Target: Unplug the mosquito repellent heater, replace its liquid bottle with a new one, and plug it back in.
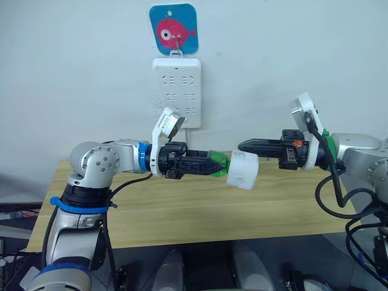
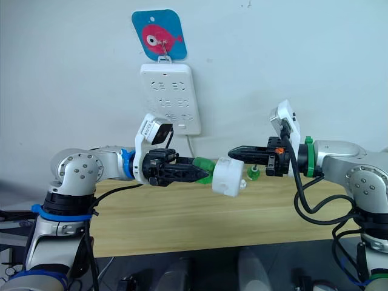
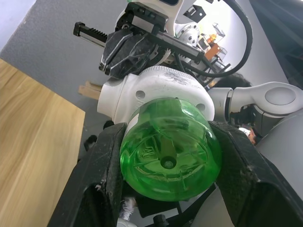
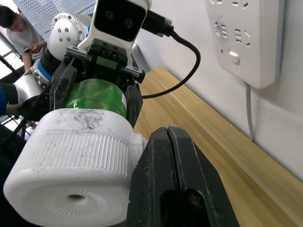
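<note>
Both arms are raised above the bench (image 1: pixel 182 212), tools pointing toward each other in mid-air in front of the wall. The left tool (image 1: pixel 212 163) has its two black fingers (image 3: pixel 102 175) closed on the sides of a green translucent bottle (image 3: pixel 170 151); the left wrist view looks onto the bottle's round embossed base, and no liquid level can be made out through the plastic. The bottle's neck end sits inside the mosquito repellent heater (image 1: pixel 242 170), a white rounded unit with a ribbed band and a small round vent hole in its end face (image 4: pixel 71 196); whether this bottle carries a cap or wick cannot be told, as the neck is hidden in the housing. The right tool (image 1: pixel 242 146) has its fingers pressed together with no gap, tips lying against the heater's side near its top edge, gripping nothing visible. A second small green bottle (image 2: pixel 253 173) with a white top stands on the bench behind the right tool. The white power strip (image 1: pixel 176 91) hangs on the wall under a blue fish hook plate (image 1: pixel 173 28), with the heater well clear of its sockets.
</note>
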Robot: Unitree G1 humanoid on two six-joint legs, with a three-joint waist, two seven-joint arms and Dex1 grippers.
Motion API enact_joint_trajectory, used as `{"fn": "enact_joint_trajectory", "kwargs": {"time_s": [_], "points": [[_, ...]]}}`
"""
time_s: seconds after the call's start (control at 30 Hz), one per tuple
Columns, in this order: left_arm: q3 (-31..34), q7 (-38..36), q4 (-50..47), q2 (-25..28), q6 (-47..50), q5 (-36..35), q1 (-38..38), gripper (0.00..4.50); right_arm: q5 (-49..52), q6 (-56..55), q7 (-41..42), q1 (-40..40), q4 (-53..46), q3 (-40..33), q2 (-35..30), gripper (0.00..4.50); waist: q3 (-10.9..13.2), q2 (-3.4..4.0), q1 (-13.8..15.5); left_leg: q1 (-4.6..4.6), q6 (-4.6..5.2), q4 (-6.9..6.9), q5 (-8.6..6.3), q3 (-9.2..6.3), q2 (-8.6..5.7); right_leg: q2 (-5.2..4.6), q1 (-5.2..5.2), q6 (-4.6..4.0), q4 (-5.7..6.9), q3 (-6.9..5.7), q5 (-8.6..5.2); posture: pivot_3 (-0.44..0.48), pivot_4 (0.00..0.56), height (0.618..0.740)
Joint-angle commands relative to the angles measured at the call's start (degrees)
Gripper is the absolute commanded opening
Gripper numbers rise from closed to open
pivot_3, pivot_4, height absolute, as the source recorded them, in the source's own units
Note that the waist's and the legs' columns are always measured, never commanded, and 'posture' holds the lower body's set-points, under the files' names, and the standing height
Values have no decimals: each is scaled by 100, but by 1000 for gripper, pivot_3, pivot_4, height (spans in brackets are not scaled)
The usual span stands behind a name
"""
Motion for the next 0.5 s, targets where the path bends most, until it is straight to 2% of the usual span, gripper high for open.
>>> {"fn": "enact_joint_trajectory", "kwargs": {"time_s": [0.03,0.37,0.5], "points": [[292,1,-119,-4,-99,-177,-132,2300,164,64,145,43,-258,-8,-7,0,0,0,0,0,0,0,0,0,0,0,0,0,0,0,0,-133,225,740],[272,26,-147,14,-156,-111,-103,2300,62,-1,34,-10,-197,-67,43,0,0,0,0,0,0,0,0,0,1,0,0,0,0,0,0,-133,225,740],[-65,-149,-388,204,-815,558,171,2300,208,232,-400,-160,284,-484,14,0,0,0,2,0,0,0,0,0,2,0,0,0,0,1,0,-131,220,740]]}}
